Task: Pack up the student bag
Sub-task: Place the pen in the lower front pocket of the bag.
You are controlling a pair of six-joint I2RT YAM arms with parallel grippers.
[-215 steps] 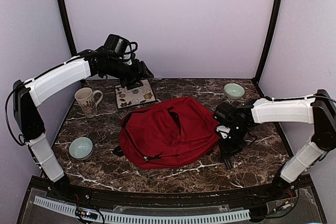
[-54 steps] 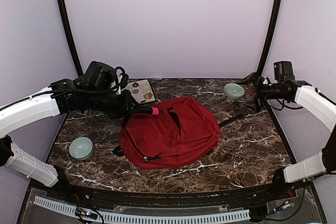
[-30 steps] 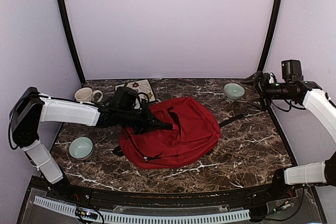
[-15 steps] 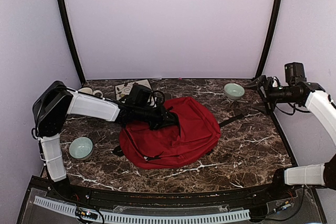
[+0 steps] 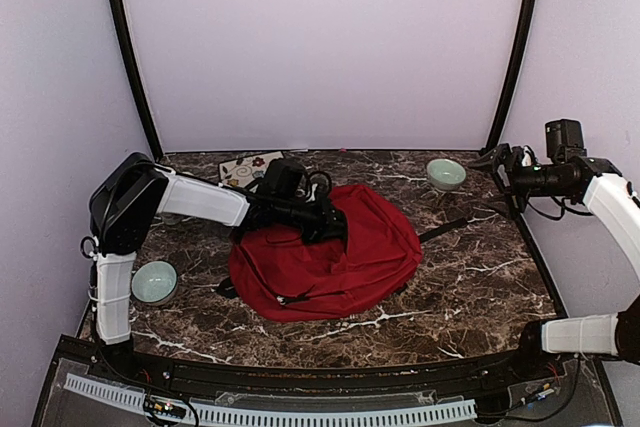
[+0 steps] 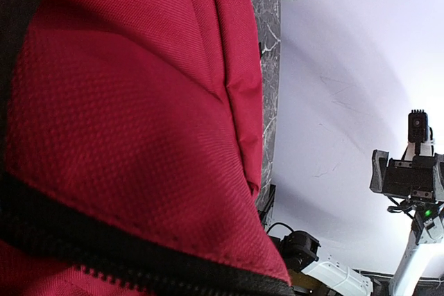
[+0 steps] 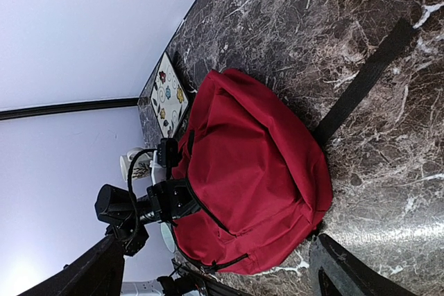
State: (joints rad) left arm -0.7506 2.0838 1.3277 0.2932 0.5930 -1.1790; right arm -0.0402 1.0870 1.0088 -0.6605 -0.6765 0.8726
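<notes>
The student bag [image 5: 345,262] is a big dark-red backpack lying flat in the middle of the marble table, also seen in the right wrist view [image 7: 257,164]. My left gripper [image 5: 325,224] reaches from the left into the bag's black-zipped top opening. Its fingertips are hidden by the fabric. The left wrist view is filled with red cloth [image 6: 125,102] and a black zip line. My right gripper [image 5: 500,161] hovers high at the far right, away from the bag. It stands wide open with nothing in it [image 7: 220,240].
A pale green bowl [image 5: 445,173] sits at the back right, and another bowl [image 5: 154,282] at the front left. A flower-patterned tile [image 5: 243,167] lies at the back left. A mug [image 7: 135,164] stands beside it. A black strap [image 5: 441,230] trails right of the bag.
My left arm has slid further right, pushing its gripper deeper into the bag's opening. The right arm has risen and pulled back from the bag to the far right.
</notes>
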